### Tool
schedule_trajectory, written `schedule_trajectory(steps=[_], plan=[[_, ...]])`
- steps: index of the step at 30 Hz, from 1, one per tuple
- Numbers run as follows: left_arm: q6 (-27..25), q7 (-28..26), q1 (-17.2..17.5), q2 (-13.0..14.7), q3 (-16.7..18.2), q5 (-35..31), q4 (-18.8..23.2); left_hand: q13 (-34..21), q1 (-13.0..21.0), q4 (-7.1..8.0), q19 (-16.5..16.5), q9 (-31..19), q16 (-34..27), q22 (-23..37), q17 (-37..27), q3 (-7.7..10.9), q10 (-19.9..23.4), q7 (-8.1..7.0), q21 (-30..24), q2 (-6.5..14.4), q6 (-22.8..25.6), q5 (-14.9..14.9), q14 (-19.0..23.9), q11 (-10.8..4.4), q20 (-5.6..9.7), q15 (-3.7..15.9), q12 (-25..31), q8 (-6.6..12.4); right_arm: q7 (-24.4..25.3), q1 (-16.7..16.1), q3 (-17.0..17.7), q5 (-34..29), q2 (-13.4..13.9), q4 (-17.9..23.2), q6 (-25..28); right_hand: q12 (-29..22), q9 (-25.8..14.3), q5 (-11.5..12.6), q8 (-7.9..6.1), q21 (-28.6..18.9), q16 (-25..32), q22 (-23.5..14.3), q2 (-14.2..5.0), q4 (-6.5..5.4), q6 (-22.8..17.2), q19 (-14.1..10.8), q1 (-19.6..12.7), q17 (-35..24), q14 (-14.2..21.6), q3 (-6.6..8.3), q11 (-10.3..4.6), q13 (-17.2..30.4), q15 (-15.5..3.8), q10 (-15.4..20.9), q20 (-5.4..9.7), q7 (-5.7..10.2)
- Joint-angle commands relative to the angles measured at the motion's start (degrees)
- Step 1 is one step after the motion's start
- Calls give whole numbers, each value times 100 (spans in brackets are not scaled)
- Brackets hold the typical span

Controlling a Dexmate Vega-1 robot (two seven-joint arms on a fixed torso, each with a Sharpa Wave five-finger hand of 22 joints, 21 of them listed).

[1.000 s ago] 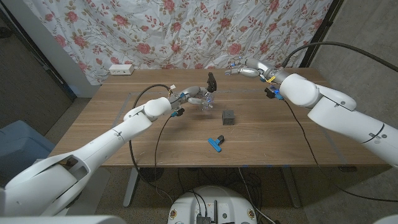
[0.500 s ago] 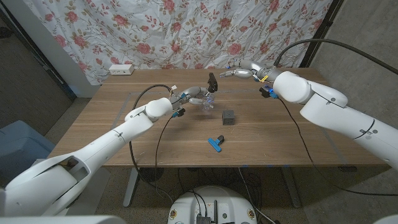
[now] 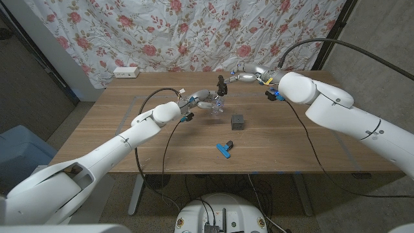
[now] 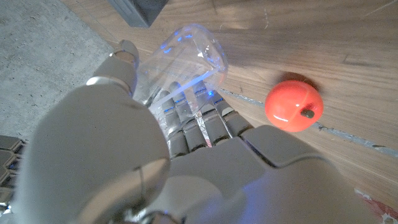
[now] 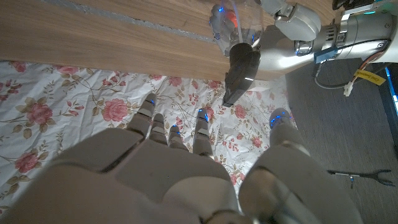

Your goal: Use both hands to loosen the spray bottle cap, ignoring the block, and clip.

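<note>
1. Left hand [image 3: 202, 99] grips the clear spray bottle [image 3: 217, 105], holding it upright above the table [image 3: 129, 97].
2. Black cap [image 3: 221, 84] sits just beyond the fingertips of the right hand [image 3: 238, 78], which is open, not touching.
3. Step: right-hand approach; next it must close on the cap and twist.

The head view looks down from above and behind both arms over the whole counter [image 3: 129, 103], facing the floral curtain [image 3: 194, 32]. The left wrist view sits very close behind the left hand [image 4: 143, 155] — it faces the clear spray bottle [image 4: 186, 62] and the wood beyond. The right wrist view, turned upside down, looks along the right hand [image 5: 174, 168] toward the curtain and counter edge. All three views share the bottle; its black cap [image 5: 241, 71] is seen from the head and right wrist.
</note>
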State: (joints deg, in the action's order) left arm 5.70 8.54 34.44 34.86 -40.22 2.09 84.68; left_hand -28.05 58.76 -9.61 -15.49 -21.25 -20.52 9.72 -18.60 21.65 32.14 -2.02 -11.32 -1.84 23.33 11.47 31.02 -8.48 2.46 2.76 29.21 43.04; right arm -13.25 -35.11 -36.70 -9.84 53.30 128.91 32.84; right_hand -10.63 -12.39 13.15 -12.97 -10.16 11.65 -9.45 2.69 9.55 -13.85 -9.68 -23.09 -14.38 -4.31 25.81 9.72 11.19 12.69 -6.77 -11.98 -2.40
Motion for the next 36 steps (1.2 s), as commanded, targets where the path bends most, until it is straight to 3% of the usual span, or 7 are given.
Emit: schedule_trajectory(steps=[1, 25, 36], plan=[[-46, 41, -15, 24, -30, -22, 51, -23, 301, -27, -60, 13, -1, 10, -5, 6, 69, 72, 15, 560, 58, 30, 70, 6, 155, 695, 36, 29, -290, 241, -270, -187, -132, -55, 149, -37, -33, 26, -33, 16, -4, -26, -28, -6, -14, 63, -73, -18, -27, 36, 23, 18, -4, -6, -16, -53], [-116, 130, -25, 79, -69, -77, 130, -65, 384, -31, -67, 83, 7, 9, 8, -35, 135, 133, 16, 582, 107, 24, 116, 28, 160, 701, 67, 92, -341, 310, -526, -441, -316, -127, 414, -51, -38, -24, -10, -29, 14, -26, -39, 14, 66, 66, -180, -19, -43, 65, -52, 16, -7, -25, 25, -64], [-130, 119, -8, 105, -66, -115, 169, -84, 405, -24, -76, 114, 19, 9, 15, -52, 158, 156, 15, 594, 113, 25, 132, 50, 174, 702, 82, 112, -594, 488, -796, -684, -372, -178, 623, -70, -41, -43, -23, -54, 30, -26, -61, 27, 49, 19, -256, -18, -21, 92, -78, 16, -13, 1, 31, -46]])
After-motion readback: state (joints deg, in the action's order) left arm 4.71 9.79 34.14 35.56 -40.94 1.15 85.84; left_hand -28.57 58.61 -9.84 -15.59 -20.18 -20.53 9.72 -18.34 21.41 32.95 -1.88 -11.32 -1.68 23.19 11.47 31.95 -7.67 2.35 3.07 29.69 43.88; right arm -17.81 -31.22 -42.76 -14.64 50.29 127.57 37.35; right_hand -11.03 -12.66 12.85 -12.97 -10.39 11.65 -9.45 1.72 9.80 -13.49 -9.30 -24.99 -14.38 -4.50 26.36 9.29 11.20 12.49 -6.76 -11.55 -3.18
